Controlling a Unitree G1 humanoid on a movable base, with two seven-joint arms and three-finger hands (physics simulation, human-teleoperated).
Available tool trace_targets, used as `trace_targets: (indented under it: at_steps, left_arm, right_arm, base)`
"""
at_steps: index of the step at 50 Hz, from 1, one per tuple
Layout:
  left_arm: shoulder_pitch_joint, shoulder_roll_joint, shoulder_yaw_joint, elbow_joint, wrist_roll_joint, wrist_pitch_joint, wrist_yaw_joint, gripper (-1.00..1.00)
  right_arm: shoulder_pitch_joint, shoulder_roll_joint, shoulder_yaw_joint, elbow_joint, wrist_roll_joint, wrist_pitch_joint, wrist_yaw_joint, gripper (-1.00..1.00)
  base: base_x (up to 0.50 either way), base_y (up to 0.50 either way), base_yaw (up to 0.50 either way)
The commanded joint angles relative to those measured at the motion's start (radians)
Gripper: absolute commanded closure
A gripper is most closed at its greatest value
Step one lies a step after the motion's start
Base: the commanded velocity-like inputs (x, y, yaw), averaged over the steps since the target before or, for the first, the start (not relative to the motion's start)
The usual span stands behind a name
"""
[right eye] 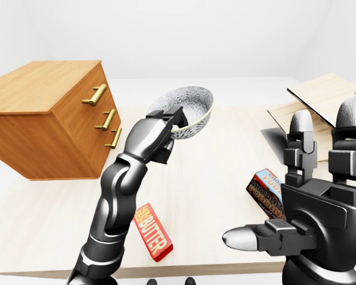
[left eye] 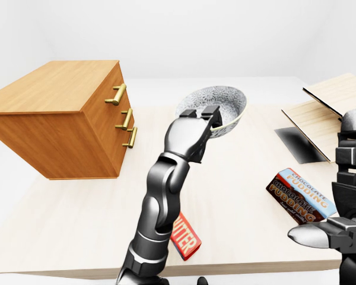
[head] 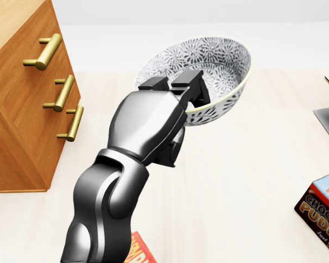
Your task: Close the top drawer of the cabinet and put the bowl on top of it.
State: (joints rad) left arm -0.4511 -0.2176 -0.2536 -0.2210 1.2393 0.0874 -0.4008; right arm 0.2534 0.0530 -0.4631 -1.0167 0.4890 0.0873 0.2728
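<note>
A wooden cabinet [left eye: 59, 113] with three brass-handled drawers stands at the left of the table; all three drawer fronts look flush. The patterned grey-white bowl [head: 208, 71] hangs tilted above the table, to the right of the cabinet. My left hand [head: 178, 101] is shut on the bowl's near rim, with fingers [head: 189, 82] hooked inside it. My right hand [right eye: 308, 196] is raised at the lower right, fingers upright and spread, holding nothing.
A chocolate pudding box [left eye: 301, 197] lies at the table's right. A red butter box [right eye: 152, 231] lies near the bottom edge by my left arm. A wooden rack sits at the upper right.
</note>
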Motion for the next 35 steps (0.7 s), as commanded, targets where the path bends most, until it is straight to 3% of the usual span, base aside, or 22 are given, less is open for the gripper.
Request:
trace_targets:
  at_steps: [1,8,18,29,35]
  left_arm:
    - [-0.145,0.065,0.108,-0.104,0.017,0.000,-0.095,1.00]
    - [-0.242,0.180,0.198,-0.094,-0.054,0.000,-0.122,1.00]
    - [-0.312,0.286,0.244,-0.086,-0.128,0.000,-0.130,1.00]
    - [-0.399,0.376,0.292,0.015,-0.226,0.000,-0.042,1.00]
    - [-0.405,0.440,0.318,0.034,-0.255,0.000,-0.010,1.00]
  right_arm:
    - [0.014,0.013,0.022,-0.005,-0.024,0.000,0.014,-1.00]
    - [0.013,0.014,0.043,0.005,-0.047,0.000,0.013,-1.00]
    - [0.019,0.016,0.043,-0.001,-0.047,0.000,0.014,-1.00]
    - [0.016,0.015,0.048,0.005,-0.050,0.000,0.015,-1.00]
    - [0.017,0.016,0.058,0.010,-0.060,0.000,0.016,-1.00]
  base:
    - [0.00,0.00,0.00]
    - [0.00,0.00,0.00]
    - [0.00,0.00,0.00]
    - [0.00,0.00,0.00]
    - [0.00,0.00,0.00]
